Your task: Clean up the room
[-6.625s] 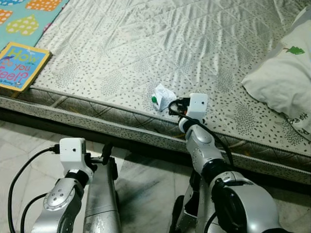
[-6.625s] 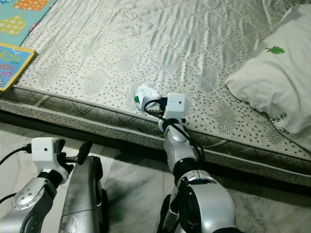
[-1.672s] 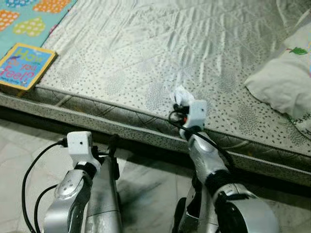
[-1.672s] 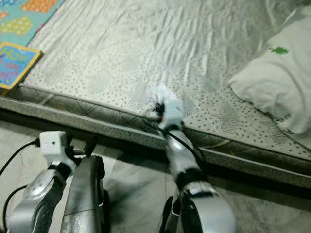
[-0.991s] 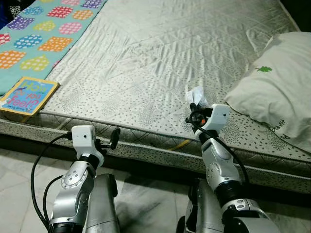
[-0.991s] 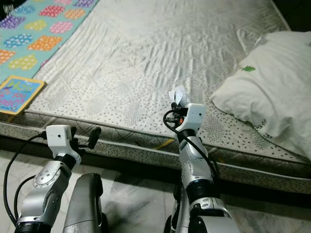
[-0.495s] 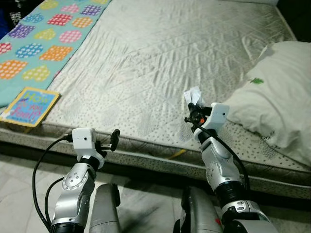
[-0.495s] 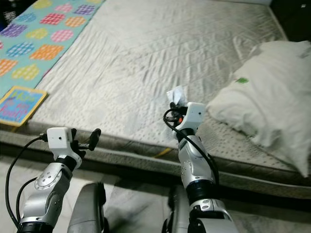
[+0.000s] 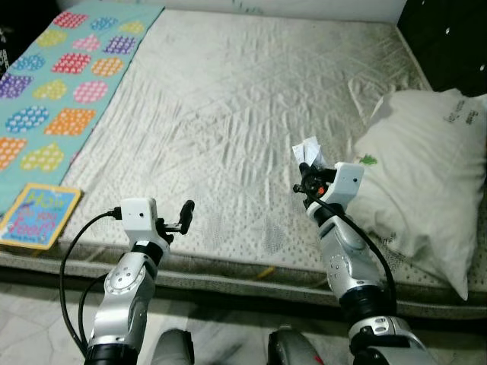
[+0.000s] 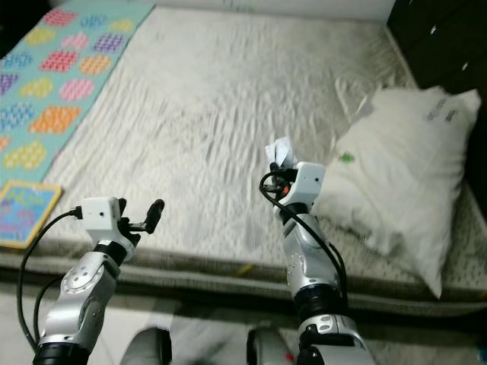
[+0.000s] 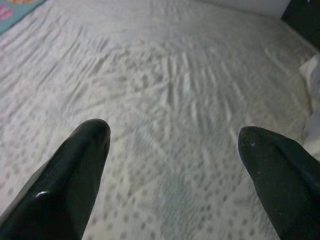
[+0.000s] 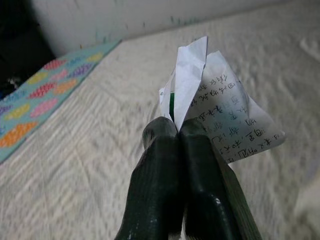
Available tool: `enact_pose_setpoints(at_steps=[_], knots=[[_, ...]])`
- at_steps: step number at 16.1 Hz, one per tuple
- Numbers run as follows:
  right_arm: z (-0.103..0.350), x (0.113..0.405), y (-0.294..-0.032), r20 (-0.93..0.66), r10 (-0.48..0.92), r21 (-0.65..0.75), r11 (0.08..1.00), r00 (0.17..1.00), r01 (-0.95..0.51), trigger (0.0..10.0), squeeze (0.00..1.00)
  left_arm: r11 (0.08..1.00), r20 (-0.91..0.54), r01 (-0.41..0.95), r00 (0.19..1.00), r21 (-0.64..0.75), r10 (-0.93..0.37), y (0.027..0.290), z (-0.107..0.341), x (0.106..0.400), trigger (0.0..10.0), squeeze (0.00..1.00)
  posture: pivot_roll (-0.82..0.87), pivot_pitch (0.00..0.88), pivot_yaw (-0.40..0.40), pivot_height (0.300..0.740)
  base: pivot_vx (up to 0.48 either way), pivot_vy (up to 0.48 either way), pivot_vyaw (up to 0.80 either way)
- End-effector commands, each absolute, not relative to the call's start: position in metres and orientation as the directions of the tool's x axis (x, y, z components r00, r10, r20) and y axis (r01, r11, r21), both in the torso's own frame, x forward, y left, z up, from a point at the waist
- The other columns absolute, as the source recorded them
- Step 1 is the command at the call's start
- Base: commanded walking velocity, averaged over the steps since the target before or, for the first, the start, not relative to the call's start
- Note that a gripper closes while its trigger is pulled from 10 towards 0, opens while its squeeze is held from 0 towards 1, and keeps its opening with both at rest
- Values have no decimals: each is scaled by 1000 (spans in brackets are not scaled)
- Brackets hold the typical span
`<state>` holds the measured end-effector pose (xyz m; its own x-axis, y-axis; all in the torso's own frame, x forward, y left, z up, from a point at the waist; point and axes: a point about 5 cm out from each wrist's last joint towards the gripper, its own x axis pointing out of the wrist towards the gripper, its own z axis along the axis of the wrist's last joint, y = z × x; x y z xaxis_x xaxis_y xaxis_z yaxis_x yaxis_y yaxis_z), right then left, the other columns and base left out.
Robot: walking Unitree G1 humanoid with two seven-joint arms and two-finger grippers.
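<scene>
Lifted off the quilted mattress (image 9: 228,114), crumpled printed paper (image 12: 210,95) sits pinched in the right claw (image 12: 178,131); left claw (image 11: 172,137) gapes wide.

A home bedroom: bare quilted mattress (image 9: 228,114), white pillow (image 9: 426,175), children's book (image 9: 38,217), patterned blanket (image 9: 61,84).

A crumpled scrap of thin white paper (image 12: 210,100), creased and printed with small dark characters, is being pinched between the glossy, smooth black fingers (image 12: 180,185) of the right gripper (image 12: 177,131), whose arm is being seen as brushed silver metal with a matt white plastic camera block. The mattress (image 9: 251,99) is being shown as quilted cloth with a faint satin sheen, wrinkled and speckled with small dark dots, with a soft, rumpled white cloth pillow (image 9: 426,167) lying on it. The left gripper (image 11: 172,137) is being shown with the same shiny black fingers, and a glossy-covered picture book (image 9: 38,217) is lying beside a matt printed cloth mat (image 9: 68,84).
</scene>
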<state>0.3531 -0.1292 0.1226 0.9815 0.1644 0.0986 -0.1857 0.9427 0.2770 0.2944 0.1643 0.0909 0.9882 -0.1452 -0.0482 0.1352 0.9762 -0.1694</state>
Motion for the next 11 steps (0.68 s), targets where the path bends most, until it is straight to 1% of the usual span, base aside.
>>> enact_pose_setpoints(at_steps=[1, 11], knots=[[120, 352, -129, 84, 163, 276, 944, 983, -180, 10000, 0, 978, -75, 132, 987, -162, -145, 166, 84, 291, 10000, 0, 94, 95, -19, 699, 0, 0, -519], [112, 348, -131, 51, 156, 264, 951, 986, -164, 10000, 0, 977, -82, 135, 985, -163, -149, 165, 82, 291, 10000, 0, 89, 109, -14, 699, 0, 0, -571]])
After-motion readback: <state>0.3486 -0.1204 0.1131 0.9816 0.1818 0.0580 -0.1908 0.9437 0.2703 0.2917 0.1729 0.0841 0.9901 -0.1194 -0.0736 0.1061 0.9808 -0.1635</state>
